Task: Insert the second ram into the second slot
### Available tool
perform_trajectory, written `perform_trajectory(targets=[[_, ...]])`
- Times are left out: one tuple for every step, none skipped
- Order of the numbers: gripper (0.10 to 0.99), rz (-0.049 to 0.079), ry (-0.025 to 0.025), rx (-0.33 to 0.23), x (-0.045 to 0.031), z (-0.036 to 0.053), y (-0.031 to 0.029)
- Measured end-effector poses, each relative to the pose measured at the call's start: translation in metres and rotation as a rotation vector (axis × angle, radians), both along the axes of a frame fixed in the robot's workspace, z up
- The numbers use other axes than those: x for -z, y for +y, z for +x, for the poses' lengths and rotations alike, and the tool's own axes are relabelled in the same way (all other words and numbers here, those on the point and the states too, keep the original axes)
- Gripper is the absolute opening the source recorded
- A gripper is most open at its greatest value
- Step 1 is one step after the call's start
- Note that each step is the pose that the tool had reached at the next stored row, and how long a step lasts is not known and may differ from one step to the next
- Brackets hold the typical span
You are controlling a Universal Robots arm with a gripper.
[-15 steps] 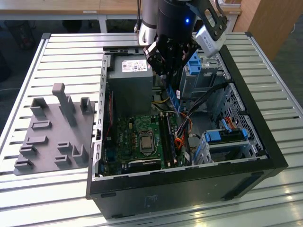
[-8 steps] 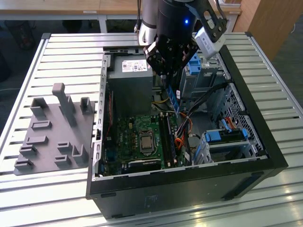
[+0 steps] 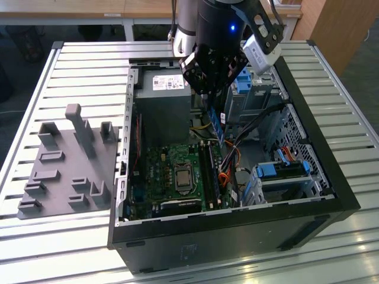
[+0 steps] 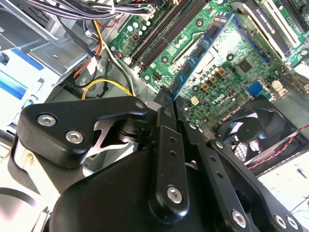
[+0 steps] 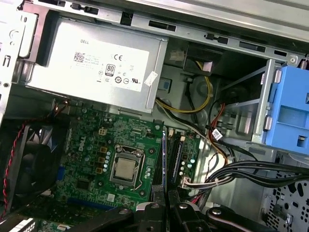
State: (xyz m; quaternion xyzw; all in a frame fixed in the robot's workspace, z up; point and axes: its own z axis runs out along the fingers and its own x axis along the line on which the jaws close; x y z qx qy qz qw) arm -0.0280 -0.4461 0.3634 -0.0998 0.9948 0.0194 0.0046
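Your end effector is closed down to a thin gap and grips the second ram by its upper end. The blue stick hangs tilted inside the open computer case, over the motherboard. In the first wrist view you see it edge-on, lined up along the memory slots. Whether its lower edge touches a slot you cannot tell, nor can you count the slots. You have one stick in the grip, one power supply, one processor socket, one fan and two light-blue drive-bay clips. One grey fixture tray lies beside the case, at the exterior view's left. Both rest on a slatted metal desk, with wooden furniture beyond it.
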Motion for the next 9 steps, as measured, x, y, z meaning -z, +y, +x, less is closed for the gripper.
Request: perform_trajectory(targets=[[0.137, 0.000, 0.0000, 0.001, 0.0001, 0.0000, 0.0000], [0.137, 0.000, 0.0000, 0.003, 0.0002, 0.0000, 0.0000], [0.137, 0.000, 0.0000, 0.005, 0.0003, 0.0000, 0.0000], [0.137, 0.000, 0.0000, 0.007, 0.0004, 0.0000, 0.0000], [0.137, 0.000, 0.0000, 0.008, 0.0005, 0.0000, 0.0000], [0.137, 0.000, 0.0000, 0.009, 0.0005, 0.0000, 0.0000], [0.137, 0.000, 0.0000, 0.011, 0.0006, 0.0000, 0.0000], [0.137, 0.000, 0.0000, 0.012, 0.0007, 0.0000, 0.0000], [0.137, 0.000, 0.0000, 0.013, 0.0008, 0.0000, 0.0000]])
